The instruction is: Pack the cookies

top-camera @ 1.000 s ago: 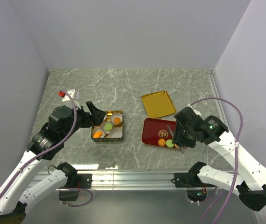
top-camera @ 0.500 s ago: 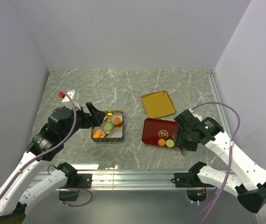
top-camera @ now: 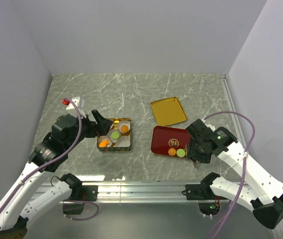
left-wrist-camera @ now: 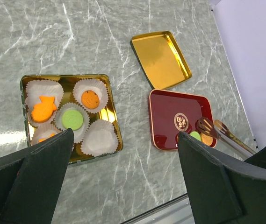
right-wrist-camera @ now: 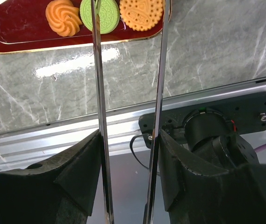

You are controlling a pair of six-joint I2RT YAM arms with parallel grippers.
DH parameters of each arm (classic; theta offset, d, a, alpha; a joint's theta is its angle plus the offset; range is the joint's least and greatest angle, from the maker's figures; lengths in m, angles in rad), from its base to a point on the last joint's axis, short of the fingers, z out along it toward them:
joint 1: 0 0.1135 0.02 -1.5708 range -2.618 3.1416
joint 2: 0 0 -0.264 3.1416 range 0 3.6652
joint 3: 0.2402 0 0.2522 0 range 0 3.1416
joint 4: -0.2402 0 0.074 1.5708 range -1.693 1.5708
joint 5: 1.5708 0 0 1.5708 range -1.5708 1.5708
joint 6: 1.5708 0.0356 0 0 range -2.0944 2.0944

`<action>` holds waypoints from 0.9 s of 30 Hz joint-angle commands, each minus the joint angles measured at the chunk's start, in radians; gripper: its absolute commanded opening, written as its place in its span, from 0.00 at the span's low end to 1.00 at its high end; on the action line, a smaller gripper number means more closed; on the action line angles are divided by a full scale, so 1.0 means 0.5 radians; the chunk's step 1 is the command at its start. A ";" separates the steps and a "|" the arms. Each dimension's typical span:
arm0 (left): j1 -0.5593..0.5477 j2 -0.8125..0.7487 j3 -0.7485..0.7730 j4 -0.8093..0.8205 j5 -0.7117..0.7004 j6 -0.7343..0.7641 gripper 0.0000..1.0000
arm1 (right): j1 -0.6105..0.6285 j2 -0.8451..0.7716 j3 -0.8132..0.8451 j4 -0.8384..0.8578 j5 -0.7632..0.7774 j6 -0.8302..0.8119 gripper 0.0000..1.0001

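Right gripper: its fingers clamp the two steel blades of the tongs from outside, and the blades stand apart. Against one second ago, the right wrist sits lower and further right in the top view, now at the lower right corner of the red tray. Its cable arches lower. In the right wrist view the left blade crosses the green cookie.

Cookies: three lie in a row along the tray's lower edge: orange swirl, green, and orange-brown round. Positions unchanged. Four more sit in paper cups inside the gold tin, centre-left of the top view: orange fish shape, orange round, green round, and one orange piece partly hidden. Unchanged.

Left gripper: jaws spread wide, holding nothing, at the tin's left edge. No shift.

Gold lid: just above the tray on the table.
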 commanded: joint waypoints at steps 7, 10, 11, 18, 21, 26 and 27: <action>0.004 -0.005 -0.021 0.077 0.008 0.004 0.99 | -0.022 0.008 -0.018 -0.177 0.077 -0.004 0.57; 0.007 -0.005 -0.024 0.077 0.005 0.004 0.99 | -0.025 0.038 -0.033 -0.162 0.074 -0.016 0.57; 0.004 -0.009 -0.031 0.077 0.002 0.004 0.99 | -0.025 0.045 -0.036 -0.156 0.074 -0.022 0.57; 0.007 -0.015 -0.028 0.059 -0.010 0.001 1.00 | -0.035 0.091 -0.036 -0.107 0.067 -0.041 0.56; 0.007 -0.021 -0.034 0.056 -0.019 0.004 0.99 | -0.038 0.103 -0.033 -0.101 0.064 -0.047 0.55; 0.007 -0.018 -0.034 0.056 -0.022 0.004 0.99 | -0.041 0.106 -0.021 -0.101 0.061 -0.056 0.49; 0.004 -0.018 -0.034 0.059 -0.022 0.004 1.00 | -0.041 0.103 -0.021 -0.095 0.064 -0.056 0.47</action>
